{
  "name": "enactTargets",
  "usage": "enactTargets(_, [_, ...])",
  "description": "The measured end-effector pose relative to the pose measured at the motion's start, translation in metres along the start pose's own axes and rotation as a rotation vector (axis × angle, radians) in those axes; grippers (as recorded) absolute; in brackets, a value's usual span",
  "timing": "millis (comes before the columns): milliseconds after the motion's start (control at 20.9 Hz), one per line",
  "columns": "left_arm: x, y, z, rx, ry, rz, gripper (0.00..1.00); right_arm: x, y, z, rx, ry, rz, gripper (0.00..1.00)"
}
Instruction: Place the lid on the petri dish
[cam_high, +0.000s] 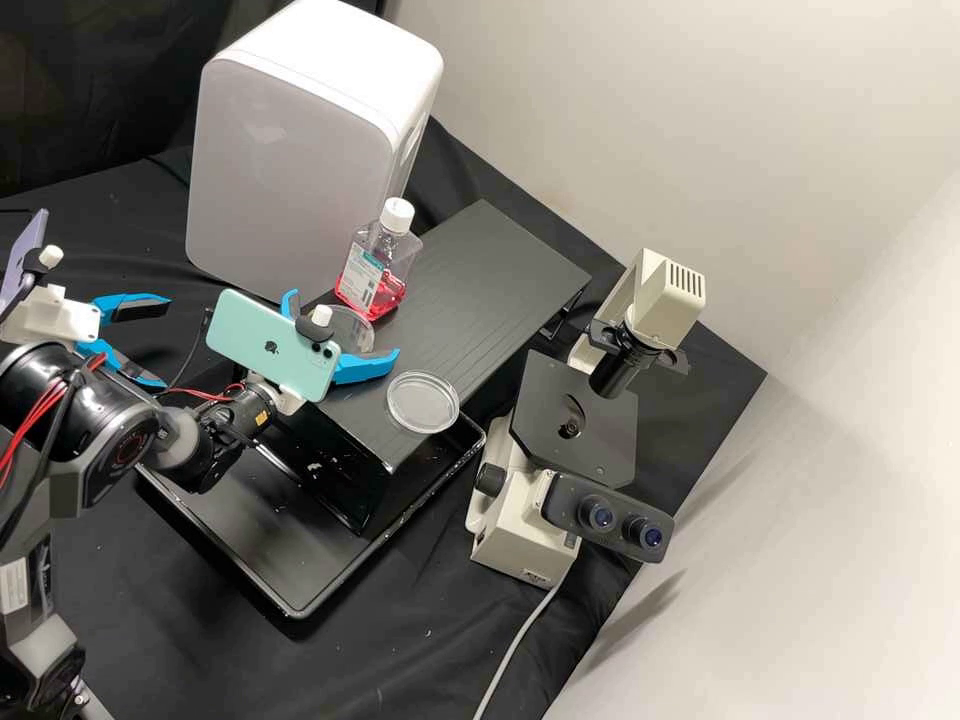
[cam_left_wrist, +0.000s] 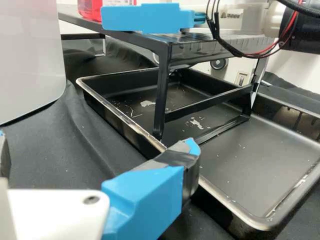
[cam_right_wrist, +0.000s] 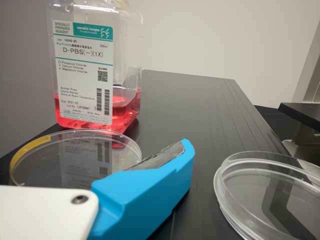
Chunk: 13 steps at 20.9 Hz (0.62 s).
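Clear glossy plastic lid (cam_right_wrist: 65, 160), petri dish (cam_right_wrist: 270, 200)

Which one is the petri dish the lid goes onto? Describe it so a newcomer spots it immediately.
Start at the big white appliance and follow the black shelf toward the microscope. The petri dish lies on the shelf's near end. It sits alone and untouched, unlike the clear lid between the jaws of the right gripper beside the pink flask.
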<state>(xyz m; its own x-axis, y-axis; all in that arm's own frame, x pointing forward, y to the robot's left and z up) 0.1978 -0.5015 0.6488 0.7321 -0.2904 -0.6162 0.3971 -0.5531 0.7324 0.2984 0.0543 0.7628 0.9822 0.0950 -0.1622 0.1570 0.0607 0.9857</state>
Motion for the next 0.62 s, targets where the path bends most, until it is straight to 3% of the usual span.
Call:
enactTargets(96, [0.0000,0.0000,0.0000,0.000,0.000,0.000,1.00,0.0000,0.0001,0.0001,-0.001,0.002,-0.002,1.00])
enactTargets(143, [0.0000,0.0000,0.0000,0.000,0.000,0.000,1.00,0.0000,0.0005,0.0005,0.004,0.001,-0.001,0.00])
enactTargets(287, [0.0002,-0.0007,-0.0003,0.000,0.001,-0.003,1.00,0.0016,0.0000,0.0025,0.014,-0.001,-0.004,0.00])
enactTargets(621, [0.0003,-0.0014,-0.0005,0.000,0.002,-0.006,1.00,0.0027,0.0000,0.0013,0.008,0.011,-0.011,0.00])
